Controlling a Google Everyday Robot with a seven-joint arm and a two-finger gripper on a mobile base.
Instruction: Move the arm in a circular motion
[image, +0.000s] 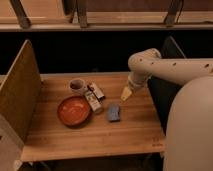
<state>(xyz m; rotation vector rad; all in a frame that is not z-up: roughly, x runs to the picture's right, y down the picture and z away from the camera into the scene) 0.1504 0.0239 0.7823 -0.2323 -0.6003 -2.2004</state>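
The arm (172, 67) is being reached in from the right, lying long-ways across, then bent down. The hand (126, 93) is being held pointing down and left, above the right side of the counter (100, 136). How open it is cannot be told.

A robot test booth in a lab or office: a pale butcher-block wooden worktop (100, 135) walled by a tan upright side partition (20, 85), set with a round red-orange bowl (73, 110) and a small pale cup (77, 86). A cream-white tubular robot arm (170, 67) holds its yellowish-tipped end effector (126, 93) over the worktop's right side.
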